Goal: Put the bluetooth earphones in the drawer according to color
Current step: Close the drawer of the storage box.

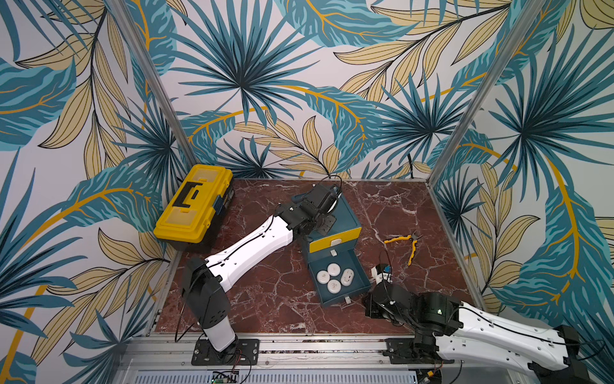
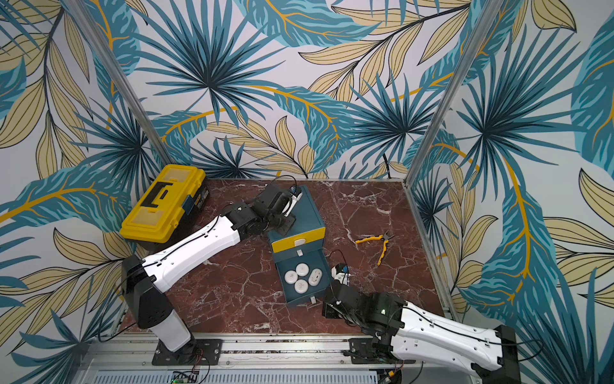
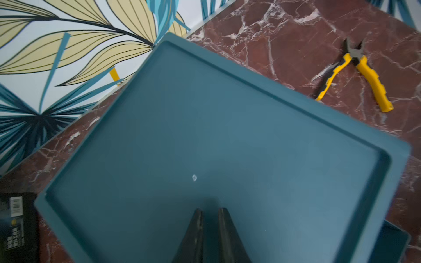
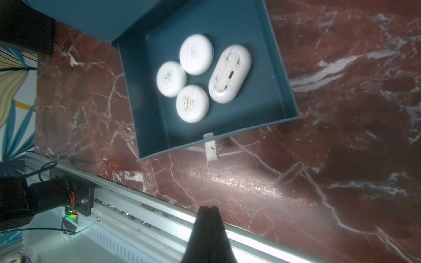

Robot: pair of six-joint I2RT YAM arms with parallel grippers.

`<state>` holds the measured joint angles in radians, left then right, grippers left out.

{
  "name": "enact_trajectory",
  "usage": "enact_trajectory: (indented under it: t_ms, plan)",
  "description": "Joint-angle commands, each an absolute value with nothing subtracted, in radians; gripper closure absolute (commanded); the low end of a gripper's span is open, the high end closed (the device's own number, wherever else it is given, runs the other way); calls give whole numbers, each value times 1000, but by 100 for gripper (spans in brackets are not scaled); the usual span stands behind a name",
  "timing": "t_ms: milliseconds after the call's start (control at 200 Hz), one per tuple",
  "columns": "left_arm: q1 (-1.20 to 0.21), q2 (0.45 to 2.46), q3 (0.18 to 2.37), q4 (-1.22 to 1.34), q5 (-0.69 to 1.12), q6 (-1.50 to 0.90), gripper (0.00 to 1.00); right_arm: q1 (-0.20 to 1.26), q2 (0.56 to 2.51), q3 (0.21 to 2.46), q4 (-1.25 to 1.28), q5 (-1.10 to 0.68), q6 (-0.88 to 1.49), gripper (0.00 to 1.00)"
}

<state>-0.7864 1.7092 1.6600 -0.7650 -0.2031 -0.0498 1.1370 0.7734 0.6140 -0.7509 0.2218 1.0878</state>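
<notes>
**White set is in, bottom drawer left to shut**

Low in the right wrist view, the right claw (image 4: 208,207) is pinched closed on nothing, out over the table (image 4: 296,182) by the front rail. Above it in that frame the bottom drawer (image 4: 281,68) stands wide open, its white tab (image 4: 210,148) pointing at the claw but well apart from it. Inside sit four white earphones (image 4: 196,54), clustered, none held. No lilac or pink ones show anywhere. The two upper drawers are closed, so what they hold cannot be told.

Further back, the left claw (image 3: 210,209) is closed and empty, low over the cabinet (image 1: 347,216) top; whether it touches cannot be told.

Sorting looks done. The next move calls for a square push on the drawer front, with the cabinet steadied. Pliers (image 1: 403,238) lie centre-right and the toolbox (image 1: 196,202) upper left, both out of play.
</notes>
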Motion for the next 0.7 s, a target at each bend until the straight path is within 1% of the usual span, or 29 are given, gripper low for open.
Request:
enact_trajectory:
  t_ms: [0, 381, 541, 661, 696]
  plan:
    - [-782, 1731, 1689, -834, -148, -73, 83, 1141, 823, 587, -732, 155, 1077, 100]
    - [-772, 1752, 1687, -883, -120, -83, 83, 1141, 981, 570, -652, 101, 1047, 100]
    - [-770, 1764, 1689, -897, -115, -84, 83, 1138, 1046, 578, -601, 161, 1063, 100]
    - [-770, 1770, 1689, -910, -114, -82, 83, 1132, 1026, 554, -565, 229, 1095, 100]
    - [-769, 1773, 1689, -915, -82, -83, 83, 1128, 1015, 546, -557, 248, 1104, 100]
